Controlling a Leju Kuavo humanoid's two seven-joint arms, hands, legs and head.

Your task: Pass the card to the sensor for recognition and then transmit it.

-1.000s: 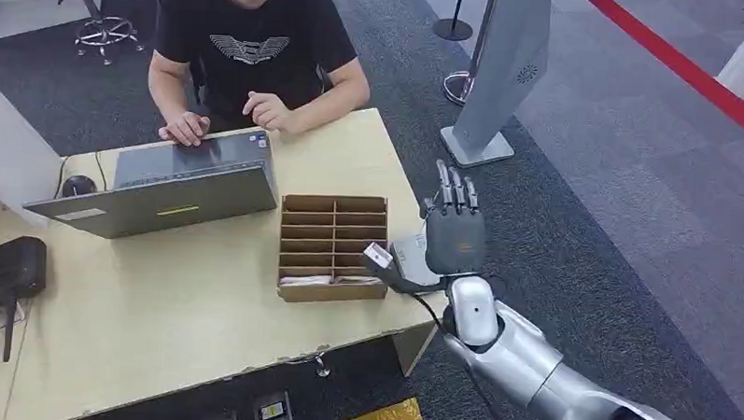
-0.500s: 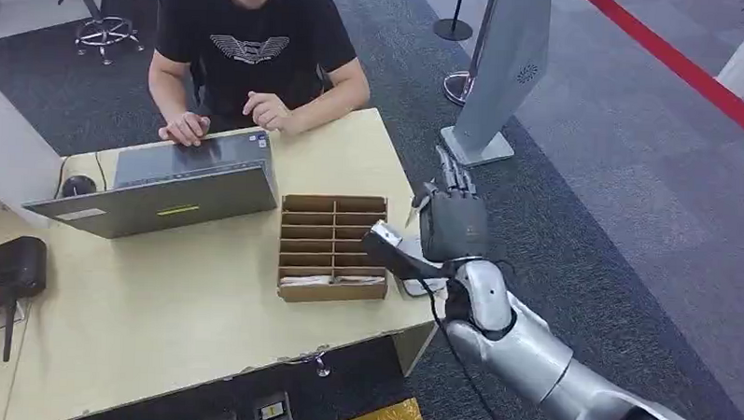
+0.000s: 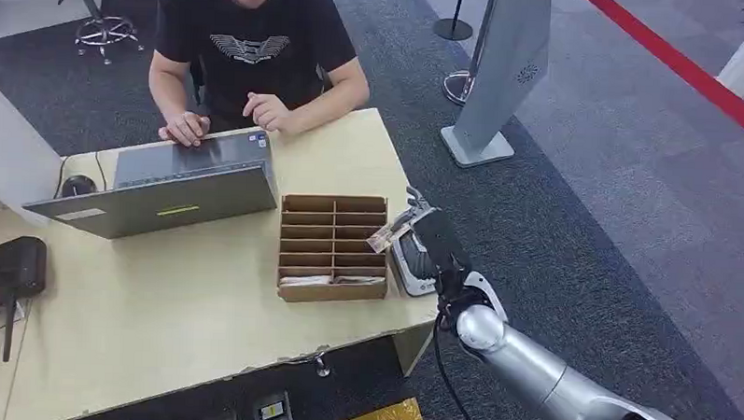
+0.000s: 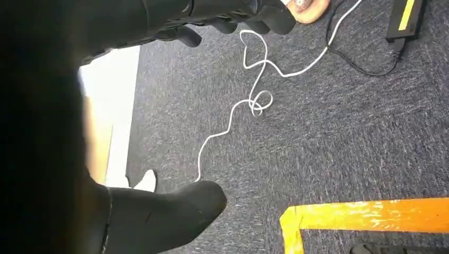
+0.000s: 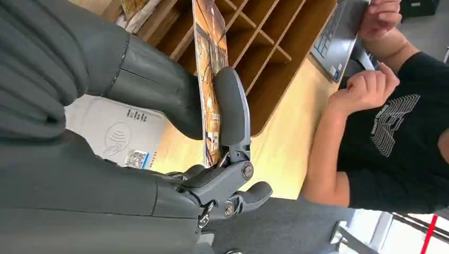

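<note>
My right hand (image 3: 427, 242) hovers over the table's right edge and pinches a printed card (image 3: 382, 236) between thumb and finger. In the right wrist view the card (image 5: 206, 58) stands edge-on in that grip (image 5: 174, 111). The white and grey sensor (image 3: 409, 265) lies on the table just under the hand, and its contactless mark faces up (image 5: 117, 133). The card's free end reaches toward the cardboard slot box (image 3: 332, 247). My left hand (image 4: 58, 132) hangs above the carpet, fingers apart, holding nothing.
A person sits across the table with both hands (image 3: 224, 119) at a laptop (image 3: 168, 186). A black router (image 3: 8, 266) sits at the table's left. A grey kiosk stand (image 3: 497, 74) is on the floor to the right. Cables (image 4: 254, 90) and yellow tape (image 4: 365, 217) lie on the carpet.
My right hand has turned over and dropped from upright beside the table to low over the sensor. The card has swung in toward the slot box.
</note>
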